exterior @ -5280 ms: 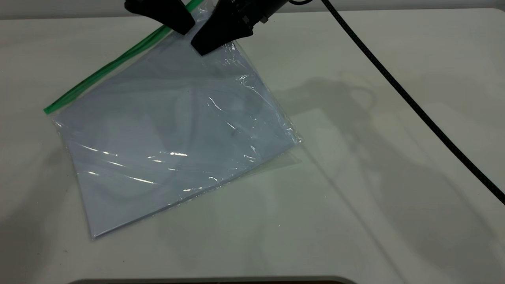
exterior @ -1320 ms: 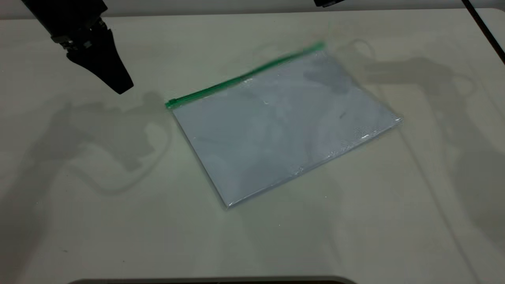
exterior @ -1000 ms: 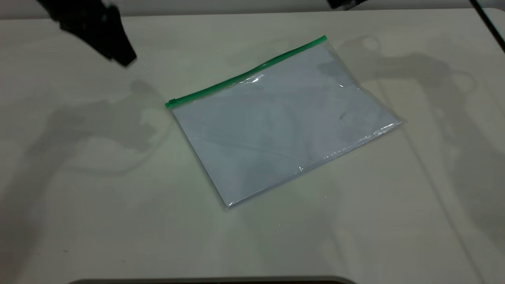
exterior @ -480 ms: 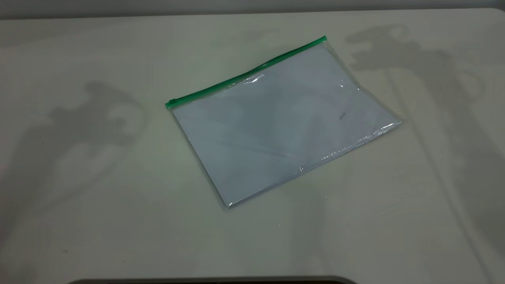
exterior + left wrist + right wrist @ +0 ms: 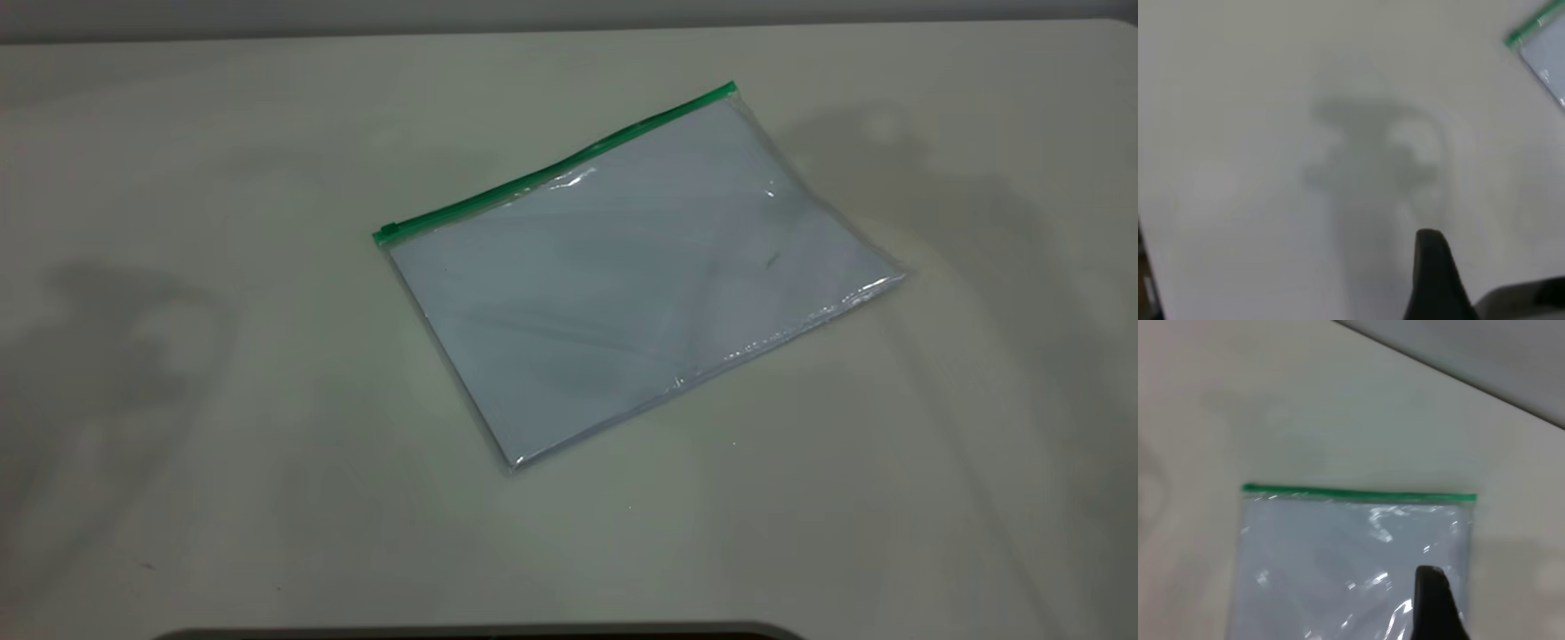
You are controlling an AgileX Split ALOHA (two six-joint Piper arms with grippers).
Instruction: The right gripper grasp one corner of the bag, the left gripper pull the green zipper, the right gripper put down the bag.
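The bag lies flat on the white table, a clear pouch with white sheets inside, touched by neither arm. The green zipper runs along its far long edge, with the slider tab at the left end. Neither gripper shows in the exterior view. The left gripper hovers over bare table, well away from the bag's corner and the zipper end. The right gripper hangs above the bag, short of the zipper, and holds nothing.
Soft arm shadows fall on the table at the left and the right. The table's back edge runs just behind the bag. A dark rim lies along the front.
The bag, held up close to the camera 5.3 s ago, now lies flat and still. Both arms have pulled up and out of the exterior view, and their shadows have spread outward.
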